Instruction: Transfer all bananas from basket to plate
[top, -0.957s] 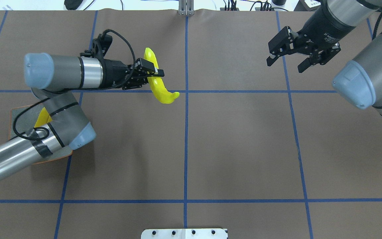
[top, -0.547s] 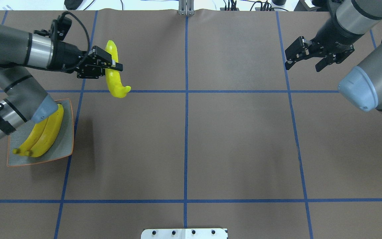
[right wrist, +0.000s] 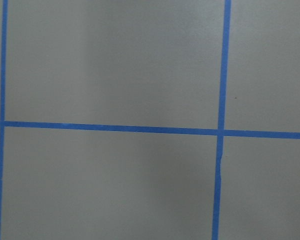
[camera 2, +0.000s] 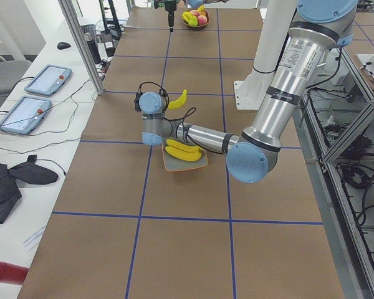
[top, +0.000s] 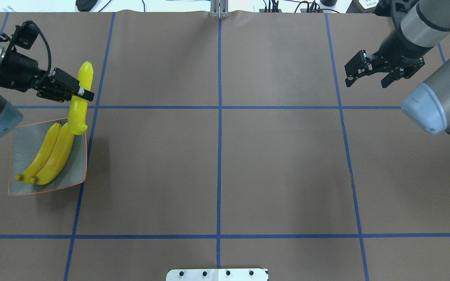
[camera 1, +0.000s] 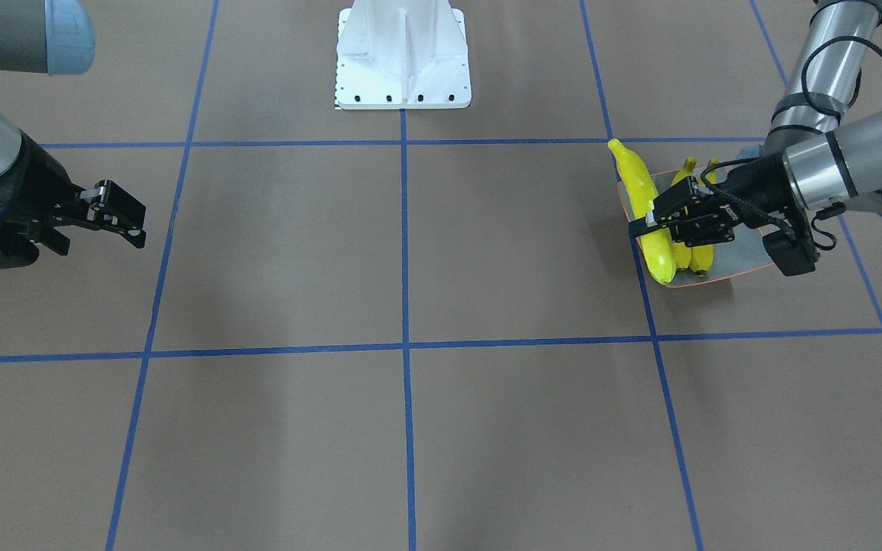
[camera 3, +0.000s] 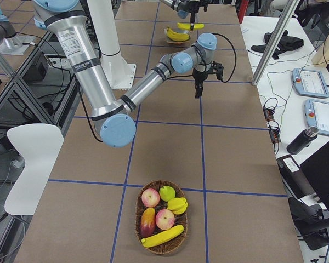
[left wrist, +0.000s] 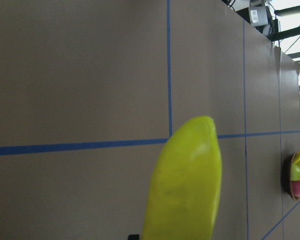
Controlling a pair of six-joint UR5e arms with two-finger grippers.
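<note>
A: Left tool, quick?
B: Left tool (top: pixel 80 91) is clenched across the middle of one banana (top: pixel 77 113). The fruit is raised off the bench (top: pixel 217 168), lying roughly near-to-far.

A: Where's that against the plate?
B: The plate (top: pixel 24 134) sits at the left end of the bench. From overhead the held banana's near tip overlaps the plate's far right corner. The left-side camera shows the fruit up in the air, on the far side of the dish.

A: Anything on the plate?
B: Two bananas (top: pixel 51 156), side by side and touching, run diagonally with their dark tips toward the near left corner.

A: Right tool?
B: Right tool (top: pixel 366 83) is released, fingers spread, holding nothing. It hangs over the far right of the bench, well apart from the plate.

A: Basket?
B: The basket (camera 3: pixel 138 212) is at the right end of the bench, outside the overhead view. One banana (camera 3: pixel 162 236) lies in it along the rim, with other fruit beside it.
</note>
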